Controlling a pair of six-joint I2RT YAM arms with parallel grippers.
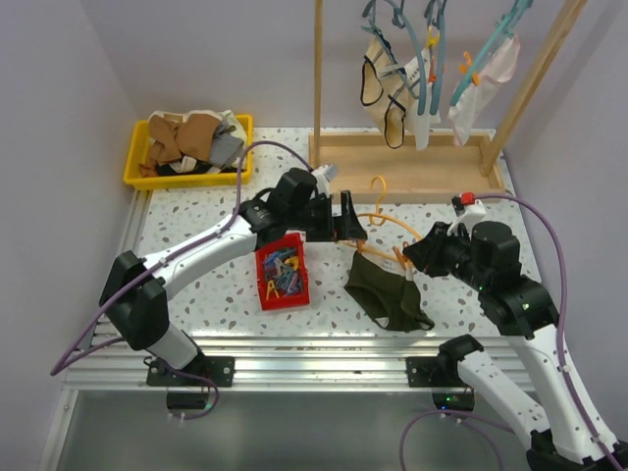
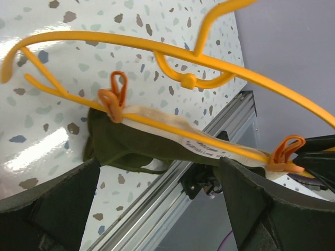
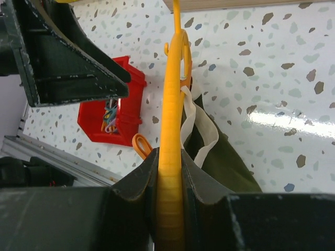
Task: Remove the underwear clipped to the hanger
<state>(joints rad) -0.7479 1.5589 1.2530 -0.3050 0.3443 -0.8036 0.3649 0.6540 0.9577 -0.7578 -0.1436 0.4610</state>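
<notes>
A yellow-orange hanger (image 1: 385, 220) lies over the table's middle with dark olive underwear (image 1: 387, 292) clipped to its lower bar by two orange clips (image 2: 113, 97). My right gripper (image 1: 420, 251) is shut on the hanger's right end; in the right wrist view the bar (image 3: 171, 157) runs between its pads. My left gripper (image 1: 351, 220) is open beside the hanger's left end. In the left wrist view the hanger (image 2: 157, 49), the underwear (image 2: 141, 144) and the second clip (image 2: 285, 154) sit just beyond its spread fingers.
A red bin of clips (image 1: 282, 276) sits left of the underwear. A yellow bin of clothes (image 1: 190, 147) stands at the back left. A wooden rack (image 1: 412, 157) with hung garments on blue hangers stands at the back.
</notes>
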